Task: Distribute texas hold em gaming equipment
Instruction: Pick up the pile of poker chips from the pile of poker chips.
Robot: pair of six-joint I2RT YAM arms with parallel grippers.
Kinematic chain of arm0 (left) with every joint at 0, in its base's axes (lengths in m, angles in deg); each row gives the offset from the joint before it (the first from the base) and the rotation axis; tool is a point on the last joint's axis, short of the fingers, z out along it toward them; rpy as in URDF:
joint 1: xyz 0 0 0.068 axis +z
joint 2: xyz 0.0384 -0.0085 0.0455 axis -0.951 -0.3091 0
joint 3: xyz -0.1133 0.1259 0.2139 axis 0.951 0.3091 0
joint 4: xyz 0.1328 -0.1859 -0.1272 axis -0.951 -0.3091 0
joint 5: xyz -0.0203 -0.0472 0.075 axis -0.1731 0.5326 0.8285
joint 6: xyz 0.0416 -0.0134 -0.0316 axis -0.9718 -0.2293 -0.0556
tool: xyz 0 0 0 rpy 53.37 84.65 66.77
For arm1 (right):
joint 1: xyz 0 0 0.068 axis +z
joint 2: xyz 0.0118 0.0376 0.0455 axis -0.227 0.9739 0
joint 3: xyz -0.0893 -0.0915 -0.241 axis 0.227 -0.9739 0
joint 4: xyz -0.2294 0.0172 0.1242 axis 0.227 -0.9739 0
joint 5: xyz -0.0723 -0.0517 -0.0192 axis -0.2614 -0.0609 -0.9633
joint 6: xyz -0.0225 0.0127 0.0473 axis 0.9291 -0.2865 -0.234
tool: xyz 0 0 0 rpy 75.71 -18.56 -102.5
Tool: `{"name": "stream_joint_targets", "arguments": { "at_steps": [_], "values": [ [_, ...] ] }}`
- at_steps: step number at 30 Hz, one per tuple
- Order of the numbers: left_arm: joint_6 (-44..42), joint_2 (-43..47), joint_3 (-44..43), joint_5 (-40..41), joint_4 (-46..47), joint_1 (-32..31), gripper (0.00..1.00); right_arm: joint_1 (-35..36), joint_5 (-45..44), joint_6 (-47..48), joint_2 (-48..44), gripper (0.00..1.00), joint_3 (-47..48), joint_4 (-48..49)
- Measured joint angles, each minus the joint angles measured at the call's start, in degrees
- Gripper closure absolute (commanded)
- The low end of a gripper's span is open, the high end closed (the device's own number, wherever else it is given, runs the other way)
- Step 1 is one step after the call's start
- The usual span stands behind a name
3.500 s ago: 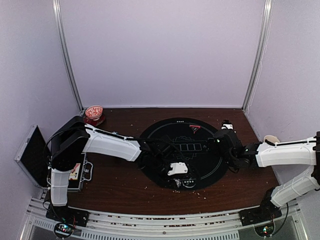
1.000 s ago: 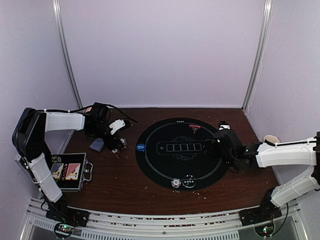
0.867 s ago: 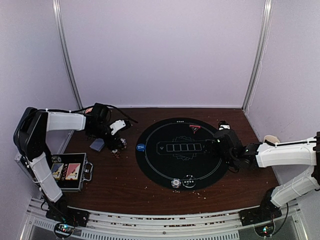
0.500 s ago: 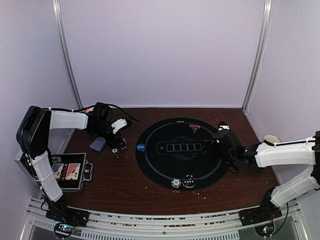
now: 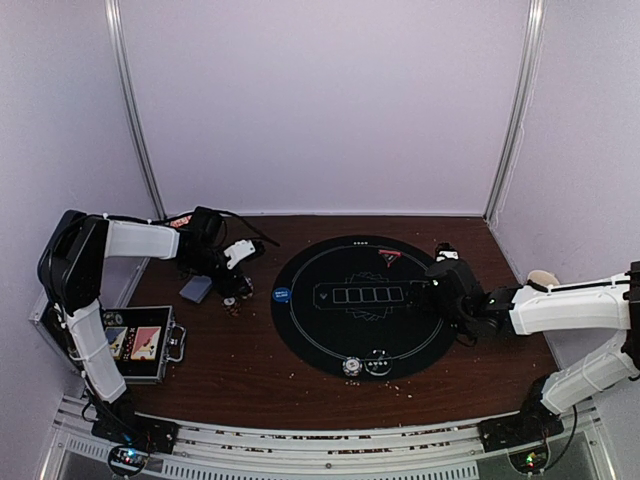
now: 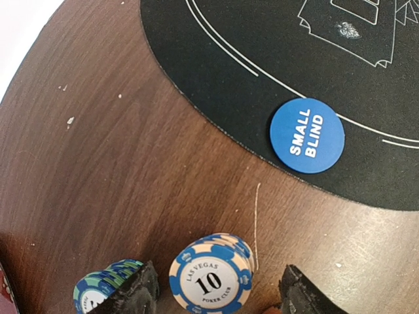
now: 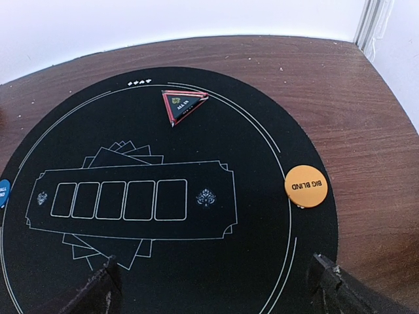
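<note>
Stack of smooth, round white-and-blue striped poker chips point(image 6: 211, 282) on scuffed dark wood surface point(image 6: 98, 163), toward its far left corner, straddled by half-parted jaws of left gripper point(image 6: 219, 288), gaps both sides. Glossy blue round button point(image 6: 307, 135) just inside matte black round mat point(image 6: 262, 65). Jaws of right gripper point(image 7: 216, 294) wide, holding nothing, above mat.

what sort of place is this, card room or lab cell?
Likely a lab test cell: plain white panel walls, an aluminium rail along the near edge, and a round poker mat staged on a wooden table.
</note>
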Motion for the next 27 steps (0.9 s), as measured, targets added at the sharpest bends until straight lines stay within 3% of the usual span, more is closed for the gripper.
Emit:
{"name": "stream_joint_targets", "arguments": {
  "at_steps": [27],
  "values": [
    [0.2,-1.6,-1.0,0.9,0.4,0.3,0.42,0.0,0.0,0.1,0.0,0.00,0.0,0.0]
  ]
}}
